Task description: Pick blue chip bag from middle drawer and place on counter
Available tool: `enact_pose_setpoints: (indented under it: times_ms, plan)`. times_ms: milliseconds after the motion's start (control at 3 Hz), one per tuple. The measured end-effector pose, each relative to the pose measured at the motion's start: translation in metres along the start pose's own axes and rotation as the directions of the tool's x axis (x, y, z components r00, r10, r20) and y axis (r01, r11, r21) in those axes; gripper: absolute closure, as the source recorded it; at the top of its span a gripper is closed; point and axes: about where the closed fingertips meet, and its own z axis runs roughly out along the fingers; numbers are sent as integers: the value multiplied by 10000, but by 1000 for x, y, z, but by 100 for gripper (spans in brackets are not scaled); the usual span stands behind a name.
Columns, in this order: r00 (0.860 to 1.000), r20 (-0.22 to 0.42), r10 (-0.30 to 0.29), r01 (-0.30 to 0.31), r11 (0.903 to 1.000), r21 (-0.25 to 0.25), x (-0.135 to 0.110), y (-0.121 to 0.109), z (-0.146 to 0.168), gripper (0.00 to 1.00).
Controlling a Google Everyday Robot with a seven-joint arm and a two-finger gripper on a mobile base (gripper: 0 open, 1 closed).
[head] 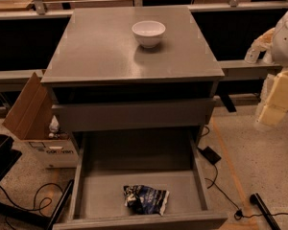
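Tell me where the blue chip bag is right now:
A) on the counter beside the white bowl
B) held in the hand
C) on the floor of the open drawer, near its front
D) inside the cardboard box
C: the blue chip bag lies crumpled on the floor of the open middle drawer, close to its front wall. The hand is at the right edge of the view, well apart from the bag.

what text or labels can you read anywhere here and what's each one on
"corovan", roughly, blurred: on the front of the cardboard box.
Small label above it on the box: too small to read.
White print on the blue chip bag in the middle drawer: too blurred to read.
No text on the white bowl or the counter.
The gripper is not in view.
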Motion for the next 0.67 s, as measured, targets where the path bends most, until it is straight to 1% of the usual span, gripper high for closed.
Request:
enact_pose_setpoints:
  times_ms: [333,667]
  plan:
    - [10000,0,0,0,10000,0,0,0,0,0]
    - [9990,443,69,-78,9998,197,-4,-5,13,0]
